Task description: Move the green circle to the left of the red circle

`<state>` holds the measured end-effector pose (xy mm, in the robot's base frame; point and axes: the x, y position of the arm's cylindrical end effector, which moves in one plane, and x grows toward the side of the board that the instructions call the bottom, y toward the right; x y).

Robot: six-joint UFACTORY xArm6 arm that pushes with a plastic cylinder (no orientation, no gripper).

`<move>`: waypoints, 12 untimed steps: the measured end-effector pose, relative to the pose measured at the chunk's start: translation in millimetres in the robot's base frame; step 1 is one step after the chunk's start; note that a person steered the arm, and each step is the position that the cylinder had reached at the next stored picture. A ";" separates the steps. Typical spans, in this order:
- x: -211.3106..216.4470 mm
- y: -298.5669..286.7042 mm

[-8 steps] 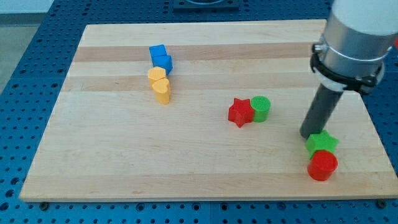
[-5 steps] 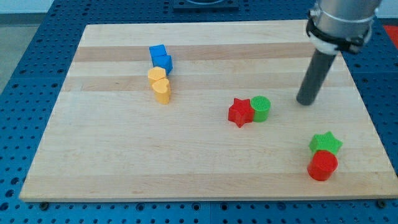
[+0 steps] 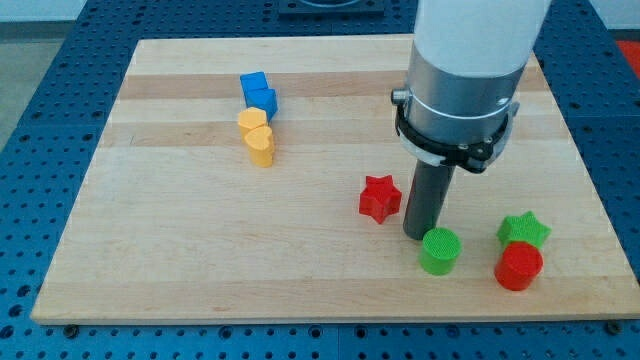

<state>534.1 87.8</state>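
Note:
The green circle (image 3: 440,251) lies near the view's bottom right, left of the red circle (image 3: 518,267) with a gap between them. My tip (image 3: 417,235) rests on the board just up-left of the green circle, touching or almost touching it. A red star (image 3: 380,198) sits just left of the rod. A green star (image 3: 523,231) sits directly above the red circle, touching it.
Two blue blocks (image 3: 258,92) and two yellow blocks (image 3: 257,135) form a column at the view's upper left. The wooden board (image 3: 200,260) ends close below the red circle. The arm's wide grey body (image 3: 465,70) hides part of the board's upper right.
My tip moved left and down from the board's right side. The green circle moved from beside the red star down and right, toward the red circle. The red star shifted slightly.

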 end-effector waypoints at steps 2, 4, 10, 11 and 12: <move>9.6 -69.7; 23.1 -18.1; 6.6 75.1; 9.8 79.2; 14.0 67.0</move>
<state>548.0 154.8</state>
